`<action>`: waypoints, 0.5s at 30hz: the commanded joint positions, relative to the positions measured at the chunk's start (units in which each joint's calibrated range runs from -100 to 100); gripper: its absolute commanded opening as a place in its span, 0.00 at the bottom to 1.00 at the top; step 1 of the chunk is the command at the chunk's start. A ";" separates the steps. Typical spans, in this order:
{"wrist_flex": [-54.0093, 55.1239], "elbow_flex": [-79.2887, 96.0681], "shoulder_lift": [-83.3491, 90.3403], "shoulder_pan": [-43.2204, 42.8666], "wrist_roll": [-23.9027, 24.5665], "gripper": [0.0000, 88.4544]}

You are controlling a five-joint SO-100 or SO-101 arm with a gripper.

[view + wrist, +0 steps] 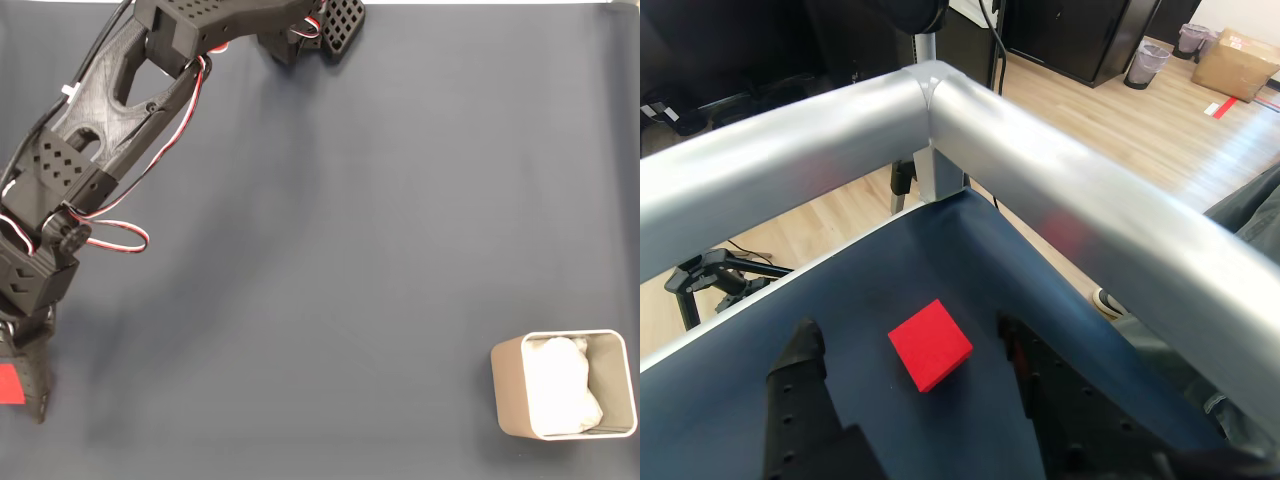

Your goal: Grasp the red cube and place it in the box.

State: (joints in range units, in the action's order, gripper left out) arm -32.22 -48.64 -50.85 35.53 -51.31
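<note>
The red cube (10, 383) lies on the dark blue cloth at the far left edge of the fixed view, close to the table's corner. In the wrist view the red cube (930, 345) sits on the cloth between my two black fingers (800, 365), apart from both. My gripper (908, 345) is open and straddles the cube. In the fixed view my gripper (24, 400) reaches down the left side. The beige box (508, 385), with crumpled white paper (562, 388) inside, stands at the lower right, far from the cube.
A silver metal rail (1040, 170) frames the table corner just beyond the cube. My arm (110, 110) stretches from its base (300, 30) at the top down the left side, with red and white cables (130, 235) looping off it. Open cloth (350, 280) lies between arm and box.
</note>
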 commanded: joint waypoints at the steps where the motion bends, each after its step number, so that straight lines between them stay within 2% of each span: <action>1: 1.32 -0.99 0.59 -0.80 0.54 0.45; 15: 1.32 -0.81 -0.97 -2.01 0.83 0.45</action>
State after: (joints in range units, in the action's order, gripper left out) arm -31.90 -48.64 -53.02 34.12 -50.96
